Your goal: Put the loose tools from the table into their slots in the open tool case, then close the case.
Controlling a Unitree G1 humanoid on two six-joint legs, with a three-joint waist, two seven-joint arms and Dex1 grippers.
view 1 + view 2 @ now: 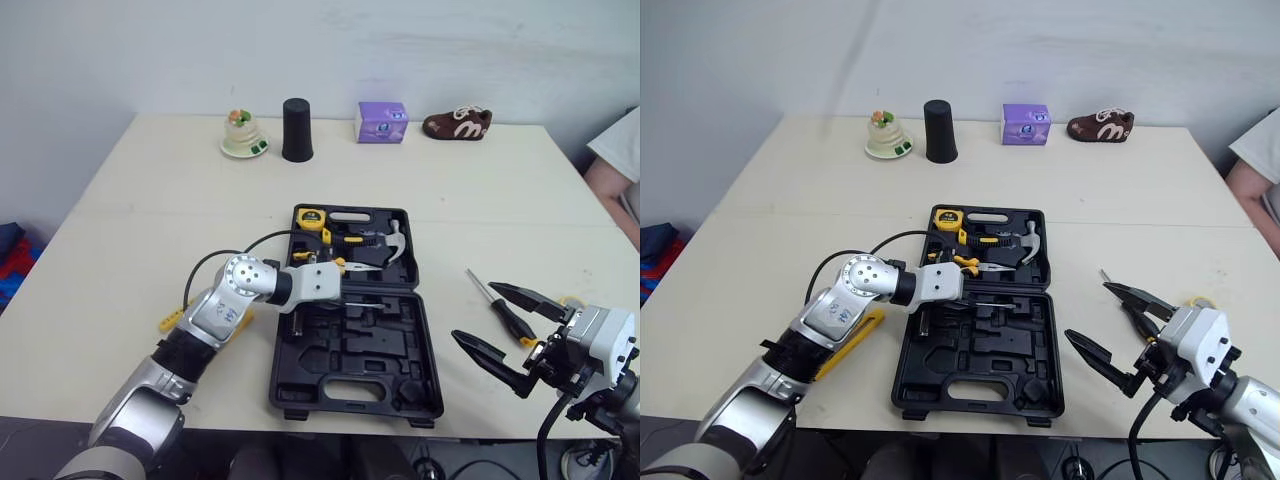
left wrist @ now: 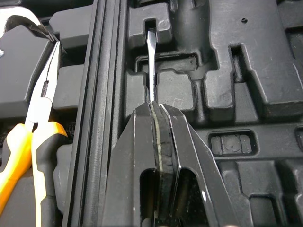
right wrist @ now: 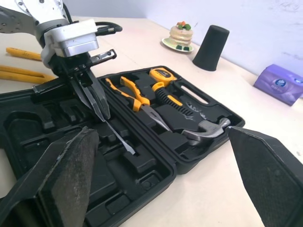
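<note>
The black tool case lies open mid-table. Its far half holds a yellow tape measure, yellow-handled pliers and a hammer. The near half shows moulded slots. My left gripper hovers over the near half by the hinge, shut on a thin flat-tipped metal shaft whose tip points into a narrow slot. My right gripper is open above the table right of the case, nothing between its fingers. A black-handled screwdriver lies on the table just beyond it. A long yellow tool lies left of the case.
Along the far edge stand a toy cake on a plate, a black cup, a purple box and a brown shoe. A person's sleeve and arm show at the right edge. A black cable loops by my left arm.
</note>
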